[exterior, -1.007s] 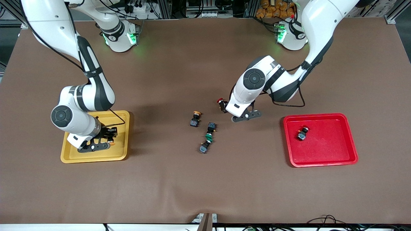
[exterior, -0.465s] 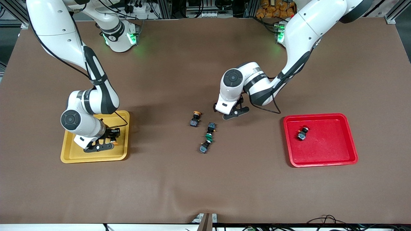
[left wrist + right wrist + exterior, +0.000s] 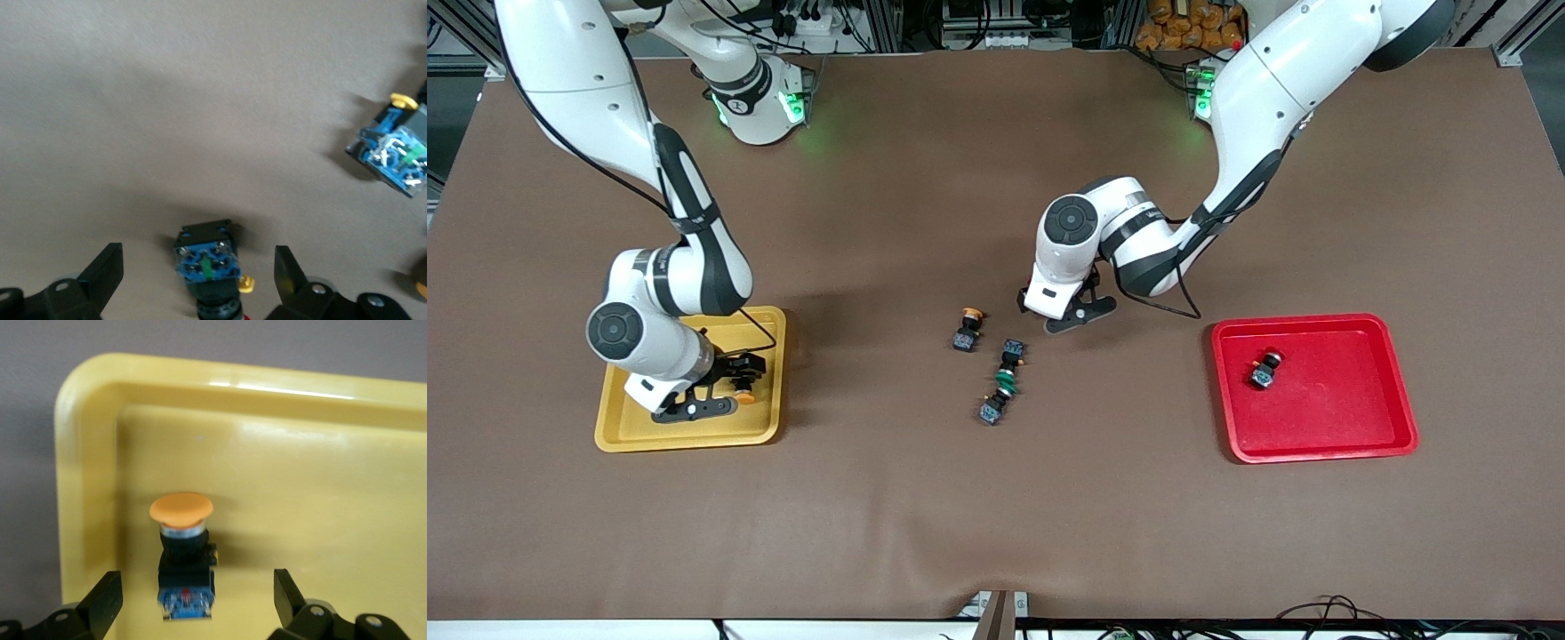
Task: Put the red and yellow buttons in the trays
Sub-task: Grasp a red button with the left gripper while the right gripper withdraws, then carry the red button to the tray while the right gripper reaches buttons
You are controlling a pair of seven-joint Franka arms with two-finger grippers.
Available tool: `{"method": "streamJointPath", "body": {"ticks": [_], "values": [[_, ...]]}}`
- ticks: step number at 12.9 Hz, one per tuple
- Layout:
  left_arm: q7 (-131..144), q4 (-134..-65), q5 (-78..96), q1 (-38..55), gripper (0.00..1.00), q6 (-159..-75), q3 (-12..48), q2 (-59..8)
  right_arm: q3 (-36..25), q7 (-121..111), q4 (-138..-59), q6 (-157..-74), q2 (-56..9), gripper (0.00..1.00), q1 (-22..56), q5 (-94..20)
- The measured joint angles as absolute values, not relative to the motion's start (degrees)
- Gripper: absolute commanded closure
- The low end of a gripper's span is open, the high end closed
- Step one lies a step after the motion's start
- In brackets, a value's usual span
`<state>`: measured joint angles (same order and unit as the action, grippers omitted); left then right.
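Note:
My right gripper (image 3: 716, 388) hangs open low over the yellow tray (image 3: 627, 425). A yellow button (image 3: 181, 508) lies on the tray floor between its spread fingers (image 3: 107, 593), touching neither. My left gripper (image 3: 197, 263) is open above the table's middle. It straddles a button with a blue block (image 3: 205, 259) and a sliver of red cap; the left hand (image 3: 1063, 302) hides that button in the front view. A second yellow button (image 3: 967, 329) lies on the table. The red tray (image 3: 1369, 440) holds one button (image 3: 1264, 369).
Two green-capped switches (image 3: 1009, 356) (image 3: 996, 402) lie in a line nearer the front camera than the left gripper. Another switch (image 3: 393, 153) shows beside the left gripper in the left wrist view. Brown mat (image 3: 996, 516) covers the table.
My right gripper has opened and let go of the yellow button in the yellow tray. My left arm has swung toward the right arm's end and now covers the red button.

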<state>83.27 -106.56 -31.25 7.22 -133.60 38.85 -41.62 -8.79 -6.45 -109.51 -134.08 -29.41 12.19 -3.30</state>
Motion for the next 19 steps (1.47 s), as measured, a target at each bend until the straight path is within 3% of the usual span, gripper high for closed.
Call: {"method": "streamJointPath", "body": {"ticks": [1, 2, 4, 5, 8, 13, 15, 19], "values": [[83.63, -106.53, -31.31, 7.47, 0.03, -134.11, 38.85, -42.08, -8.97, -6.45, -109.07, -131.57, -27.36, 0.00, 12.19, -3.31], [83.73, -106.52, -31.34, 7.60, 0.20, -134.47, 38.85, -42.49, -9.01, -6.45, -108.71, -128.63, -24.81, 0.00, 12.19, -3.31], [83.74, -106.47, -31.37, 7.61, 0.63, -134.74, 38.84, -42.88, -8.99, -6.45, -108.23, -122.69, -19.27, 0.00, 12.20, -3.31], [83.74, -106.45, -31.37, 7.59, 0.78, -134.75, 38.82, -42.92, -8.99, -6.45, -108.09, -119.83, -16.59, 0.00, 12.20, -3.30], [83.74, -106.29, -31.38, 7.56, 1.00, -134.76, 38.78, -42.94, -9.35, -6.45, -106.14, -110.72, -10.44, 0.00, 12.19, -3.30], [81.86, -105.03, -31.66, 7.02, 1.00, -134.15, 38.79, -42.70, -10.40, -6.43, -95.07, -92.92, -5.37, 0.00, 12.17, -3.30], [78.48, -103.40, -31.26, 6.18, 1.00, -129.81, 39.37, -41.41, -10.40, -5.90, -89.44, -87.11, -5.11, 0.00, 12.17, -3.30], [66.55, -101.32, -28.08, -3.47, 1.00, -119.97, 46.78, -36.72, -10.50, -4.95, -86.90, -85.08, -5.58, 0.00, 11.83, -3.33]]}}
